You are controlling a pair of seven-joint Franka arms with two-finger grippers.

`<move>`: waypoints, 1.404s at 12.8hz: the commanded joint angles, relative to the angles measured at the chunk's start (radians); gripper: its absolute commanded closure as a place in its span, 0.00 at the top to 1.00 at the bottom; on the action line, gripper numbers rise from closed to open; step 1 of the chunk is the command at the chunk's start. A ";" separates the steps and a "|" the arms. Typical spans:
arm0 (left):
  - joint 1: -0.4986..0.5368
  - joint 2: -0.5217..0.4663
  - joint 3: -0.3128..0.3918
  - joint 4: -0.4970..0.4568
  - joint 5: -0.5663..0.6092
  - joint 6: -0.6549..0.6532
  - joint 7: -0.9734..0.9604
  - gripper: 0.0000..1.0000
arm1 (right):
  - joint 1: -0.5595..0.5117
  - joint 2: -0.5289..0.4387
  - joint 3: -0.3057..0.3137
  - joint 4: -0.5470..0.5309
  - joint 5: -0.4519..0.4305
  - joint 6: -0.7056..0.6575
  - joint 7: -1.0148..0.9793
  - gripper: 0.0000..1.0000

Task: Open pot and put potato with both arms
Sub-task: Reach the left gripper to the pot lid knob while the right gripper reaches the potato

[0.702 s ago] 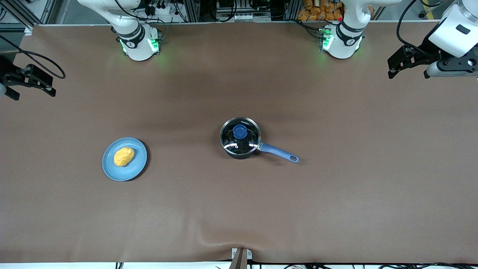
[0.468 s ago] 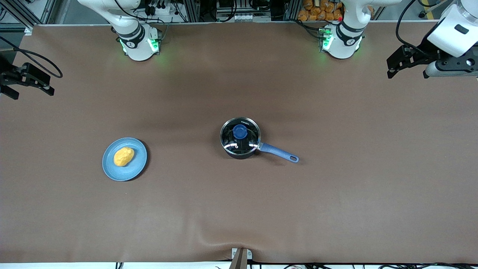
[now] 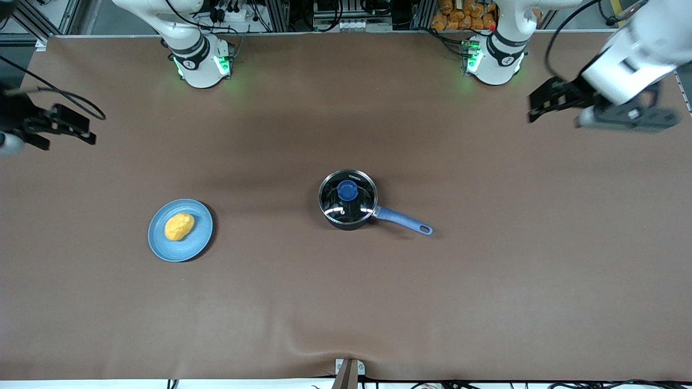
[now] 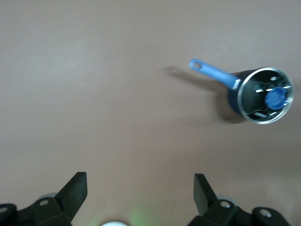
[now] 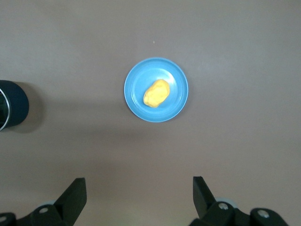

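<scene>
The pot (image 3: 347, 200) is seen standing upright near the middle of the table (image 3: 346, 302), and every other place is given from it. Its glass lid (image 3: 347, 195) is seated on the rim, with the blue knob (image 3: 347, 189) at the centre, and its long blue handle (image 3: 404, 221) is pointed toward the left arm's end of the table and slightly nearer to the front camera. The potato (image 3: 179, 226) is found on a blue plate (image 3: 162, 248), well apart from the pot toward the right arm's end. The left gripper (image 3: 546, 102) is held in the air over bare table well apart from the pot, toward the left arm's end, with its fingers (image 4: 75, 190) spread wide and nothing between them. The right gripper (image 3: 62, 127) is likewise held over bare table toward the right arm's end, its fingers (image 5: 75, 195) parted and empty.
</scene>
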 commanded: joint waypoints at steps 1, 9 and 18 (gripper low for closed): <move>-0.056 0.112 -0.050 0.042 -0.010 0.094 -0.142 1.00 | -0.019 0.087 0.007 -0.004 0.019 0.022 0.022 1.00; -0.395 0.445 -0.069 0.145 0.159 0.335 -0.670 1.00 | -0.045 0.386 0.008 -0.021 0.022 0.235 0.022 1.00; -0.537 0.686 -0.055 0.219 0.321 0.519 -0.967 1.00 | -0.064 0.552 0.010 -0.180 0.147 0.524 0.025 1.00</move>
